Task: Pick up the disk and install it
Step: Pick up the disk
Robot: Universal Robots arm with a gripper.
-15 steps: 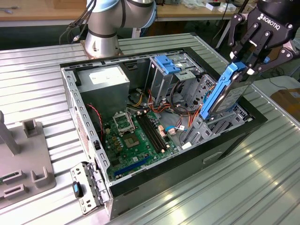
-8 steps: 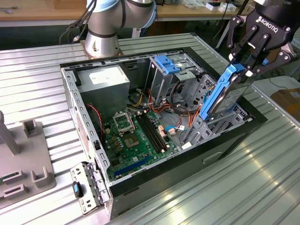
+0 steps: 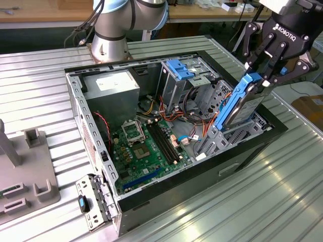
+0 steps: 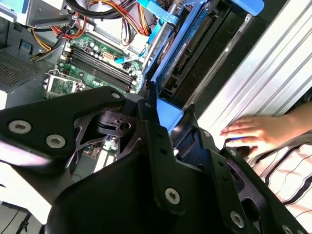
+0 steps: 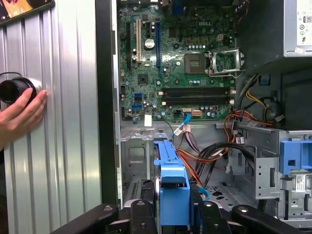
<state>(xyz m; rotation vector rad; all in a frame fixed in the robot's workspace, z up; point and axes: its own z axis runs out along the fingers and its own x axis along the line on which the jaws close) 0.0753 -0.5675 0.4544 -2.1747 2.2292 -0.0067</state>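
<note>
- the disk [image 3: 241, 107] is standing tilted at the computer case's [image 3: 75, 96] side on the exterior view's right, with its lower end seemingly resting in the grey drive bay [image 3: 212, 138].
- the gripper [image 3: 260, 78] is pinching the disk's blue top rail.
- you are, i judge, seating it: be lining the blue rails up with the bay's guides and pushing along the slot, never sideways.
- loose cables [image 5: 214, 153] are lying just beside the bay; be watching them.
- a hand [image 5: 22, 114] is resting on the desk [image 5: 73, 122].
</note>
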